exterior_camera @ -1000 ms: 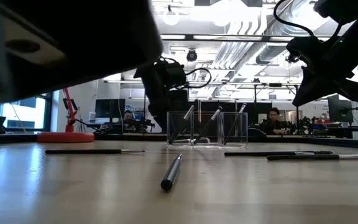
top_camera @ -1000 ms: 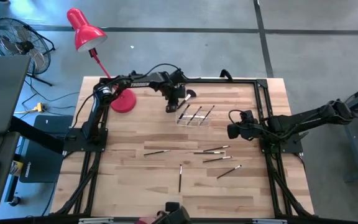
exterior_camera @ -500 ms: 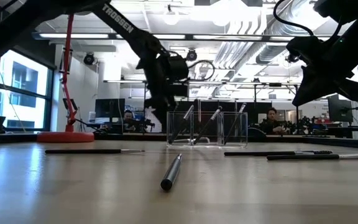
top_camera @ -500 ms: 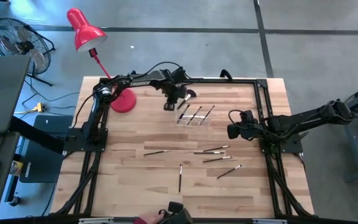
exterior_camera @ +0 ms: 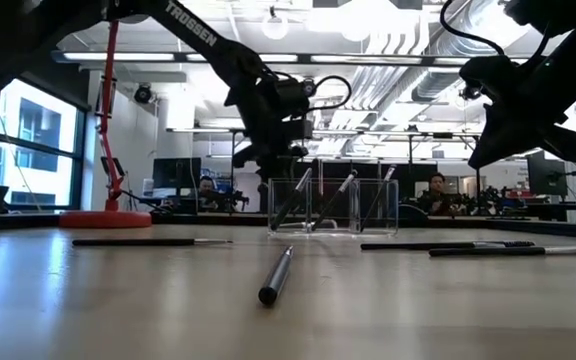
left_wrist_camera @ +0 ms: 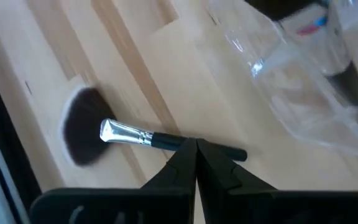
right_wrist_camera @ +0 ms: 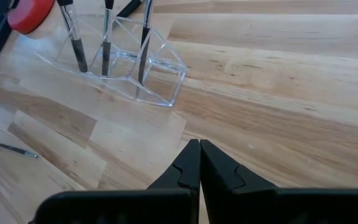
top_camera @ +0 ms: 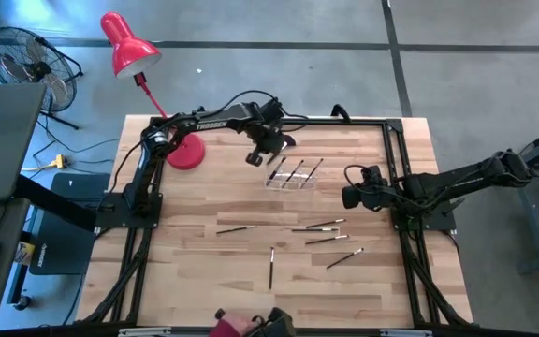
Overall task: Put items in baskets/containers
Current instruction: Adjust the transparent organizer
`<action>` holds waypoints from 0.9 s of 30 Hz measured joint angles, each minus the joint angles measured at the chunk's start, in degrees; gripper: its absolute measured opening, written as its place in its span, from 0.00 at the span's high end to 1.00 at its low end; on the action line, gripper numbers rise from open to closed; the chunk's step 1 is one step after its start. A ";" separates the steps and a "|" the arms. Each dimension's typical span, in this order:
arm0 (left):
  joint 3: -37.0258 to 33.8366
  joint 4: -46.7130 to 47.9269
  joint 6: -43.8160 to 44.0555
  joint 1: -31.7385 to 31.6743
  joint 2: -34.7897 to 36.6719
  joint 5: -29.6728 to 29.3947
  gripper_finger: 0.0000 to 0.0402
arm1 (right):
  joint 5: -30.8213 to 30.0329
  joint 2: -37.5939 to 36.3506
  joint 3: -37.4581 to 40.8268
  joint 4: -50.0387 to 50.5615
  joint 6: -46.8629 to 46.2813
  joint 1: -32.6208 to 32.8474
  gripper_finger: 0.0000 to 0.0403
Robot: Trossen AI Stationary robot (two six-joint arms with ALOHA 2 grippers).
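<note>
Hovering just beside the clear holder [top_camera: 291, 175], left end effector [left_wrist_camera: 196, 148] has snapped closed, empty; fan brush [left_wrist_camera: 114, 132] lies ungrasped on the tabletop [top_camera: 204, 281]. Right end effector [right_wrist_camera: 199, 149] closed, idle.

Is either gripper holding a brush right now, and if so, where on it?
No. The left gripper is shut and empty above the fan brush, which lies on the table. The right gripper is shut and empty too.
</note>
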State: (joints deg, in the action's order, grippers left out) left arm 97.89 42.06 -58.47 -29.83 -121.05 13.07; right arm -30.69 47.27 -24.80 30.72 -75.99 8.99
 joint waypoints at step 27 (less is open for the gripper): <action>-4.66 2.50 40.45 1.03 20.01 18.58 1.00 | -3.18 0.02 0.02 -0.17 12.43 0.00 1.00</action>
State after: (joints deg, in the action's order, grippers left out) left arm 93.23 44.56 -18.02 -28.80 -101.04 31.65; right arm -33.87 47.29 -24.77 30.55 -63.56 8.99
